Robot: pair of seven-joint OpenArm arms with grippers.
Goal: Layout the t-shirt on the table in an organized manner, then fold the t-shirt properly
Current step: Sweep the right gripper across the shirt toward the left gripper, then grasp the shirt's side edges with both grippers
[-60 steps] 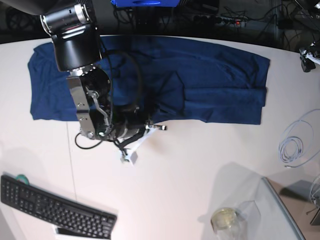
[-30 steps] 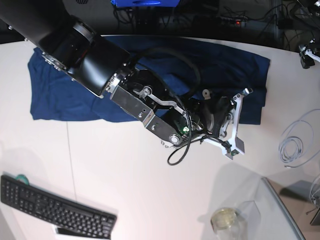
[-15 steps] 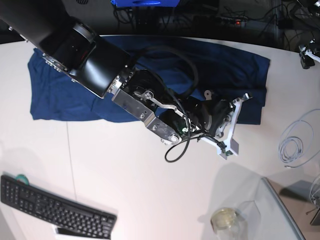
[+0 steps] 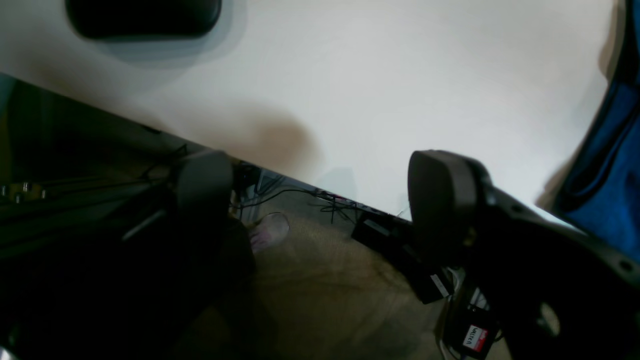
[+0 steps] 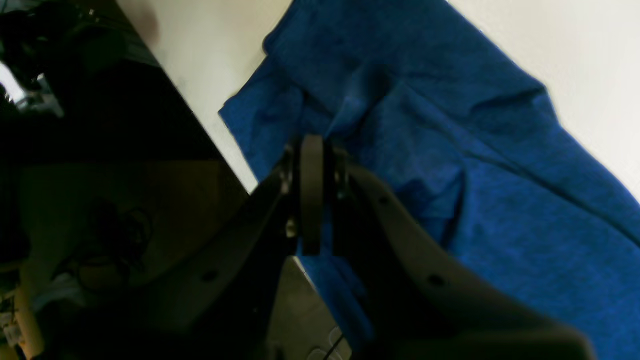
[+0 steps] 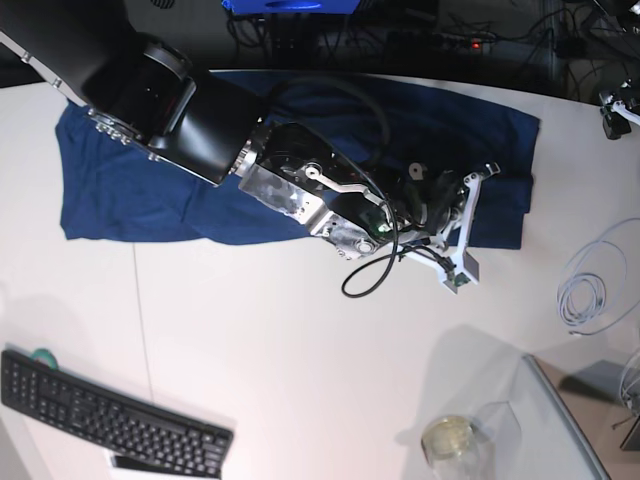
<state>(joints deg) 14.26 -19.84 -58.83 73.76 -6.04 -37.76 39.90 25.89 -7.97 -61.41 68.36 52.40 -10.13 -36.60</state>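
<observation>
The t-shirt [image 6: 130, 180] lies spread along the far side of the surface [image 6: 280, 350]. With its jaws pressed together and gripping nothing, the right tool [image 6: 462, 228] hangs over the shirt's near-right hem; it should part them before pinching that edge. The left tool [image 4: 320, 195] gapes wide, empty, off the shirt's right end.

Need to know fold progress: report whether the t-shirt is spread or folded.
Partly folded: the t-shirt lies as a long wrinkled band with overlapping layers on the table.
</observation>
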